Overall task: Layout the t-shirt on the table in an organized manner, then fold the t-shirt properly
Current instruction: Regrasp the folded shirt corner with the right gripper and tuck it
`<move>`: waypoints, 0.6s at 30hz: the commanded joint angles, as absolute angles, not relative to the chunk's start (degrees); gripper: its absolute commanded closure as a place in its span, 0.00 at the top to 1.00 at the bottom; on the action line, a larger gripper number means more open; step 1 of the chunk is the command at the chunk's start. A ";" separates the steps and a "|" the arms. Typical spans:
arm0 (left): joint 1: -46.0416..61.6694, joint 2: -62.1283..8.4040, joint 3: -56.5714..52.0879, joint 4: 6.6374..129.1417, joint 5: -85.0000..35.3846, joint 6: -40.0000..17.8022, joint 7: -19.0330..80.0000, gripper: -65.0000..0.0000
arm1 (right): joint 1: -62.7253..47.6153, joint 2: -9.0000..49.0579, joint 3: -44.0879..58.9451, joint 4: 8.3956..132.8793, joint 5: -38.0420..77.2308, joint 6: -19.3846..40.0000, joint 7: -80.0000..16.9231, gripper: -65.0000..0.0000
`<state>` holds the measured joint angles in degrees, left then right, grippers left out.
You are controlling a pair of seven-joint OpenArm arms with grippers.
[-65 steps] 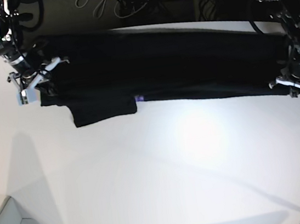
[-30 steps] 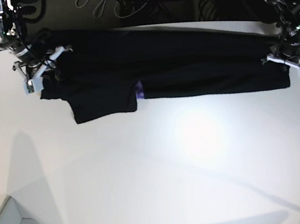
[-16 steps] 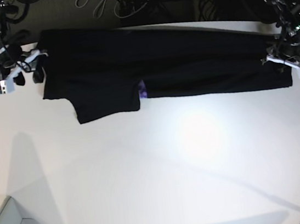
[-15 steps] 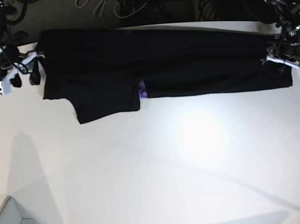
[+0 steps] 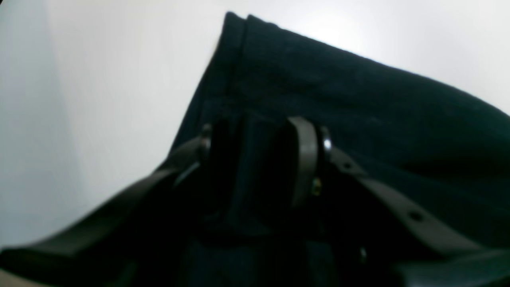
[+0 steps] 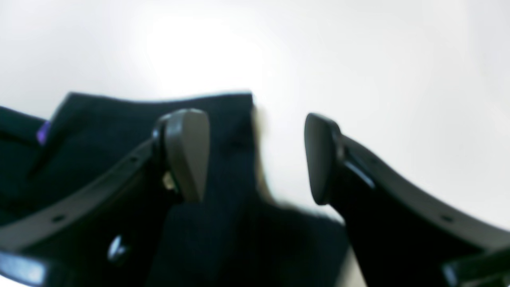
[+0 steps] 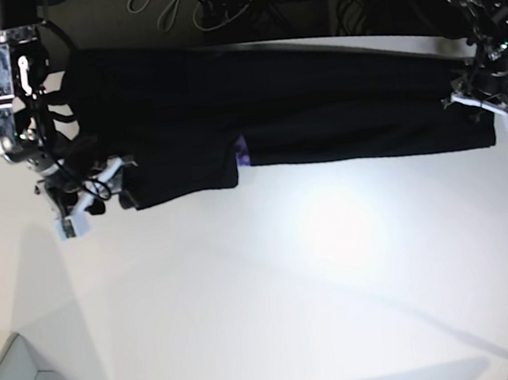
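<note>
Sleeve corner of the t-shirt (image 7: 179, 186) lies between your right gripper's (image 6: 255, 155) spread, empty jaws near the table's (image 7: 266, 282) left edge, while your left gripper (image 5: 263, 159) sits over the hem, grip unclear.

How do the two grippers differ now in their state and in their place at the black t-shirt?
The right gripper stands wide open with the cloth's edge loose between its tips, at the sleeve corner of the black soft-fabric t-shirt. The left gripper is narrower and has a fold of cloth between its fingers, at the opposite end. Both are low over the smooth white table.
</note>
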<state>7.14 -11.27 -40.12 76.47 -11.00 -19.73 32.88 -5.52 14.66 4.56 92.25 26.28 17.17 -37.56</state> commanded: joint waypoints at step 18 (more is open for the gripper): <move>7.16 -10.51 -40.31 77.14 -10.68 -19.65 33.80 0.37 | -1.63 15.16 -3.65 84.62 26.95 17.45 -31.87 0.00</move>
<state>7.16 -10.13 -40.36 76.66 -10.76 -19.49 32.18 -1.85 14.59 -3.84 83.61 26.02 16.88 -32.99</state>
